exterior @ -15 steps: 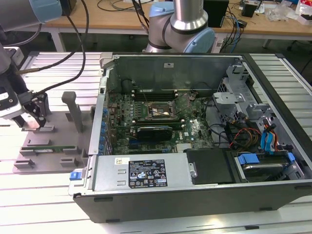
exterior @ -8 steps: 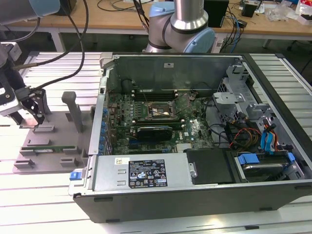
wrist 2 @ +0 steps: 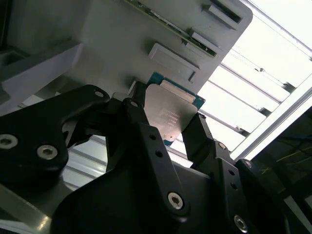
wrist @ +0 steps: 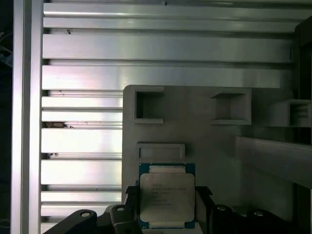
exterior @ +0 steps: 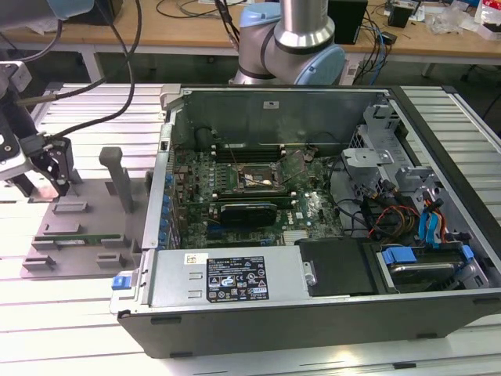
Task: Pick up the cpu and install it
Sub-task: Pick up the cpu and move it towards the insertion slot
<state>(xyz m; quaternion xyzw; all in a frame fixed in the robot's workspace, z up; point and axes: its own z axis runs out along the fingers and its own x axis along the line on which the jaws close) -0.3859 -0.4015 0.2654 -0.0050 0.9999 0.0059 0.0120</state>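
Observation:
The cpu [wrist: 167, 200] is a flat square chip with a silver-grey top and a green rim, also seen in the second wrist view [wrist 2: 171, 116]. It sits between my black fingers [wrist 2: 139, 117], which press on two opposite edges. My gripper [exterior: 53, 174] [wrist 2: 166, 111] [wrist: 167, 195] is shut on it, just above the grey holder plate [exterior: 86, 215] at the exterior view's left. The motherboard socket [exterior: 254, 178] lies open inside the computer case, well off to the exterior view's right.
The holder plate [wrist: 195, 122] has raised blocks and pockets, an upright grey post [exterior: 117, 176] and a long green memory stick [exterior: 78, 237]. The open computer case [exterior: 235, 290] has tall walls, cables and drive bays [exterior: 423, 227]. Ribbed aluminium table [wrist: 83, 63] lies all around.

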